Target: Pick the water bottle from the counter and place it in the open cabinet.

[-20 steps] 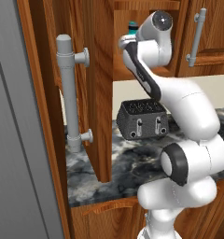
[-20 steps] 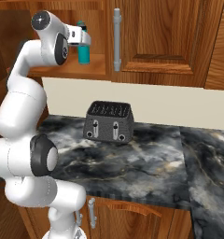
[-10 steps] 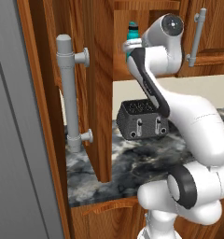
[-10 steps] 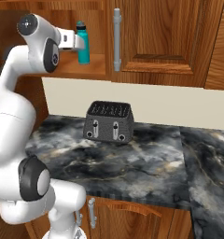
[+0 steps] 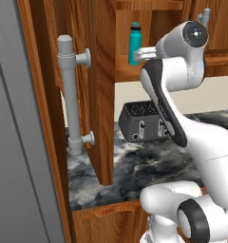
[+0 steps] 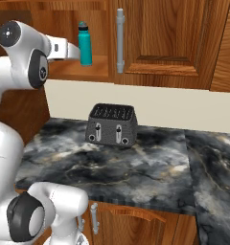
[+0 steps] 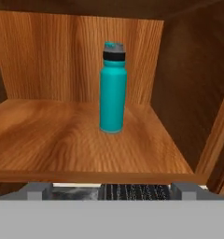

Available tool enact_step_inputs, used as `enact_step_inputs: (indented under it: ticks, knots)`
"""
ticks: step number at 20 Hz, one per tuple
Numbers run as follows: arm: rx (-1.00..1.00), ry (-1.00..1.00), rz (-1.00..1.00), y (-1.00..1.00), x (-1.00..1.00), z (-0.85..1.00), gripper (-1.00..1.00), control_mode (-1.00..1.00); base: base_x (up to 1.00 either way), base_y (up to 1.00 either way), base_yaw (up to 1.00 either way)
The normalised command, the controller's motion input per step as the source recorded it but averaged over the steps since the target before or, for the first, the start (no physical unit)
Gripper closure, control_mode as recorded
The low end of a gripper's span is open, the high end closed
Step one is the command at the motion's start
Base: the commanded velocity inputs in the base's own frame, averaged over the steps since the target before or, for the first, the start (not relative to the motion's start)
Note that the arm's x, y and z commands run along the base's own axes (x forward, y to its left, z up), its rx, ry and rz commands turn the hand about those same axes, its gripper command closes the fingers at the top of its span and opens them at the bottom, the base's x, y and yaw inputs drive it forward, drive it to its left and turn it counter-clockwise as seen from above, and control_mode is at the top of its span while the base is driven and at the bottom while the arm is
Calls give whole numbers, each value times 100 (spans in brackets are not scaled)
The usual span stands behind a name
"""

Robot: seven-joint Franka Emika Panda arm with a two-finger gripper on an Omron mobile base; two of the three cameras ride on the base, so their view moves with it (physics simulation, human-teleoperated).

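- Now standing upright on the shelf [image 7: 62,140] of the open cabinet [image 6: 64,28]: water bottle [image 7: 113,88], long axis vertical, dark cap on top.
- Sits toward the shelf's back wall, nearer its right side edge than its left in hand view; well in from the front edge.
- Gripper [image 7: 112,190] spread wide, holding nothing; fingertips [image 7: 37,189] at the shelf's front edge, apart from the bottle.
- Lies straight ahead of the claw, deeper into the cabinet, roughly centred between the two tips.
- Seen from right base view: hand just left of the bottle [image 6: 85,44], close, no contact visible.
- Toaster [image 6: 112,125] below on the narrower marble top, directly under the retreat path.
- Judged: placing looks done; next move likely a straight pull back from the front edge, away from the bottle.
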Motion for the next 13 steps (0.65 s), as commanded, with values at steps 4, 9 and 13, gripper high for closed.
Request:
enact_step_inputs:
  ticks: [4, 9, 13]
  knots:
    - [0, 0, 0, -15, -87, 1, -100, -100, 0, 0, 0]
    - [0, 0, 0, -16, -86, 1, -100, -100, 0, 0, 0]
    - [1, 0, 0, -14, -82, 0, -100, -100, 0, 0, 0]
